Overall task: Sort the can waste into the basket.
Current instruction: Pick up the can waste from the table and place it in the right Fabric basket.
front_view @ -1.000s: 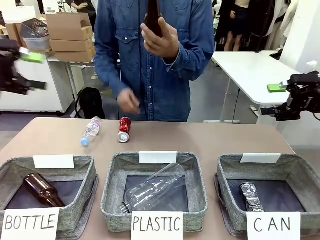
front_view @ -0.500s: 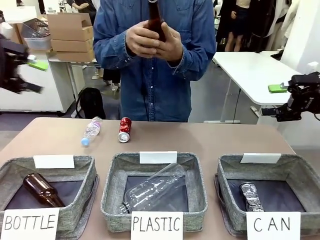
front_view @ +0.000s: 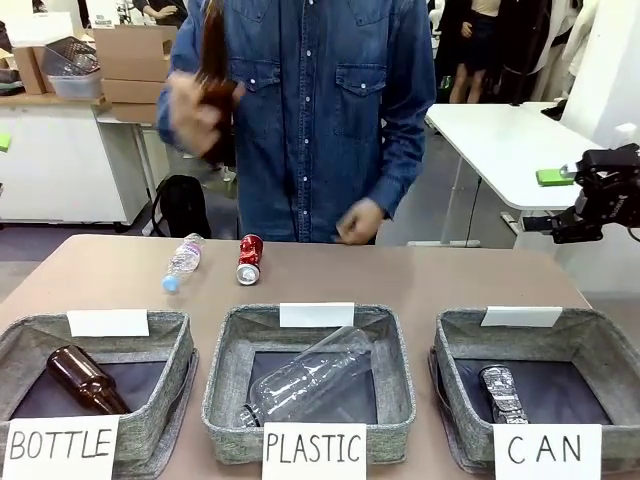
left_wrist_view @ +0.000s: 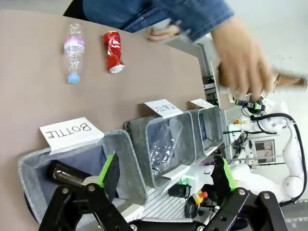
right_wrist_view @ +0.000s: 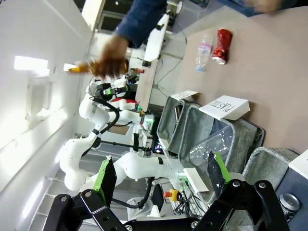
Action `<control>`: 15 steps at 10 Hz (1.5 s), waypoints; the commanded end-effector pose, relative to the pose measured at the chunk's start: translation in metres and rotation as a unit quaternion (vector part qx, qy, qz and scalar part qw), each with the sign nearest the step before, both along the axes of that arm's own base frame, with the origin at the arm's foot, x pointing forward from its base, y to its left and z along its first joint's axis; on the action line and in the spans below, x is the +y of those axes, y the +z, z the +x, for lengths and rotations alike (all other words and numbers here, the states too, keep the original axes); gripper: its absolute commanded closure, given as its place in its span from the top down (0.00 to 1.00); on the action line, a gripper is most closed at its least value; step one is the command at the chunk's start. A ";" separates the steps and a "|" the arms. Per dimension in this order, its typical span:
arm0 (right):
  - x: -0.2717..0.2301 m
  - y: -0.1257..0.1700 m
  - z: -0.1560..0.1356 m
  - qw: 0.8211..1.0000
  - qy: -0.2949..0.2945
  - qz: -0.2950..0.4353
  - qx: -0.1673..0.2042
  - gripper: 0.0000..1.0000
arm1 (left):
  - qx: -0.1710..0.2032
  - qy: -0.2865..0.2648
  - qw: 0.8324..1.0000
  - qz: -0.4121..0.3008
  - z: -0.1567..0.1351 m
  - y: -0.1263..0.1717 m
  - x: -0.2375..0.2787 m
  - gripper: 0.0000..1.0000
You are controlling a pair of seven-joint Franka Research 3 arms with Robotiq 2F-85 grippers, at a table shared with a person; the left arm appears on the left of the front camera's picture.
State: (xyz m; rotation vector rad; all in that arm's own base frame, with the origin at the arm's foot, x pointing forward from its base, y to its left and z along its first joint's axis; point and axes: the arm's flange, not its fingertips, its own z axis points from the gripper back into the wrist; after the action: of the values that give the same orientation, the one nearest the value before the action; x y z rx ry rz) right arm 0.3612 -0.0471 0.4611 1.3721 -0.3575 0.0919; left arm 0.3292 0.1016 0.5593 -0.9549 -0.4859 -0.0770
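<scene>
At the near right corner of the surface (front_view: 400, 280) stands the CAN basket (front_view: 446, 365), and 1 of the 2 cans, the grey can (front_view: 502, 393), already lies on its dark lining. The red can (front_view: 248, 259) is left to sort. It lies on its side close to the far edge, left of the middle, just beside a plastic bottle (front_view: 182, 262) on its left, with its long axis running roughly near to far. The left fingers (left_wrist_view: 106, 169) are spread wide and hold nothing. Their view looks over the BOTTLE basket (left_wrist_view: 127, 168) at the near left corner, and the red can lies ahead of them, well beyond that basket. The right fingers (right_wrist_view: 103, 175) are also spread and empty, hanging high off the right edge and well apart from the red can. The left arm looks the nearer, since the can sits on its side of the surface. A grasp would likely go best with the fingers closing across the can's narrow width, clear of the bottle. The carry must then cross diagonally to the near right corner. Beyond the far edge a person's hand (front_view: 195, 105) holds a brown bottle (front_view: 213, 45) raised.
</scene>
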 end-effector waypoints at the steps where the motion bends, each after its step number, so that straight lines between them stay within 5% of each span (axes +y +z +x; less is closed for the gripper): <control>1: -0.002 0.002 0.001 1.000 0.007 -0.003 -0.009 1.00 | 0.013 -0.011 1.000 0.020 0.014 0.004 -0.009 1.00; 3: -0.002 0.002 0.001 1.000 0.007 -0.003 -0.009 1.00 | 0.032 -0.049 0.998 0.007 0.015 0.030 0.027 1.00; 5: -0.002 0.002 0.001 1.000 0.007 -0.003 -0.009 1.00 | 0.043 -0.041 0.998 -0.009 -0.019 0.055 0.096 1.00; 7: -0.002 0.002 0.001 1.000 0.007 -0.003 -0.009 1.00 | 0.035 0.005 0.999 0.029 -0.056 0.054 0.120 1.00; 9: -0.002 0.002 0.001 1.000 0.007 -0.003 -0.009 1.00 | 0.007 -0.016 0.997 0.079 -0.080 0.045 0.125 1.00; 15: -0.002 0.002 0.001 1.000 0.007 -0.003 -0.009 1.00 | 0.004 -0.003 0.997 0.074 -0.058 0.041 0.105 1.00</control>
State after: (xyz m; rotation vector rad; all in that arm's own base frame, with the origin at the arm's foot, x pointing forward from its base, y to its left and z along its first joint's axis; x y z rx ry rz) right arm 0.3613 -0.0471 0.4612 1.3724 -0.3570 0.0929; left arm 0.2724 0.2140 0.6010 -0.8006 -0.4321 -0.1409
